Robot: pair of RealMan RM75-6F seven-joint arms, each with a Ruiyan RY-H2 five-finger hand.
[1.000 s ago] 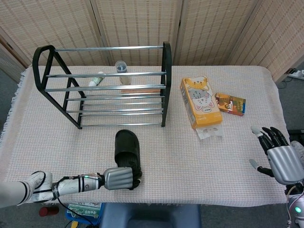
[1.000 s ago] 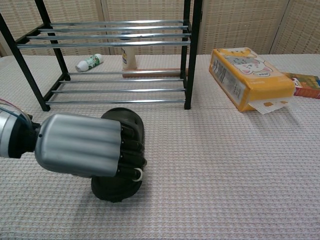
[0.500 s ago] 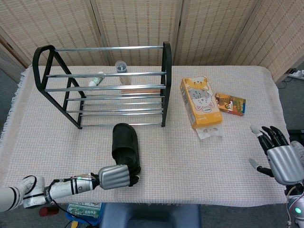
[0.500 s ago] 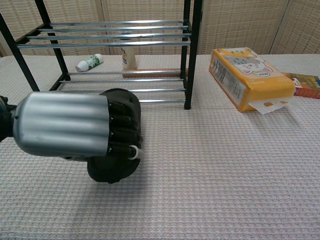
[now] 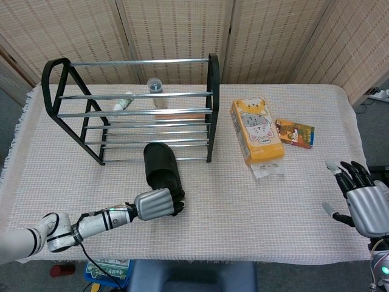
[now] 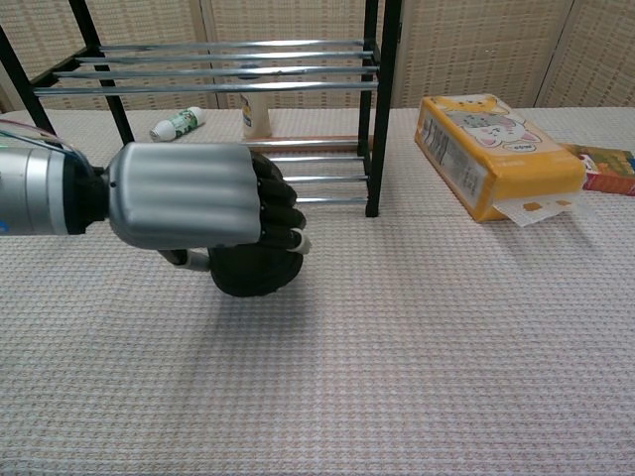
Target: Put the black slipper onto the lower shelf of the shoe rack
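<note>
1. Since the earlier frame, we are carrying the black slipper (image 5: 160,168) forward: it was lying well in front of the shoe rack (image 5: 130,109), and now its toe is reaching the rack's front lower rail. Our left hand (image 5: 158,203) has travelled with it.
2. We are judging the task as partly done. The slipper is grasped and brought up to the rack, but it is not yet resting on the lower shelf (image 6: 298,178); pushing it in between the rails and letting go are remaining.
3. Our left hand is gripping the slipper's heel end, fingers wrapped around it, so the slipper is extending from the hand toward the rack, toe first. In the chest view the hand (image 6: 193,193) is covering most of the slipper (image 6: 256,272), whose heel is showing just below the fingers.
4. Our right hand (image 5: 362,202) is waiting well to the right of the rack, over the bench's right edge, fingers spread and holding nothing.
</note>
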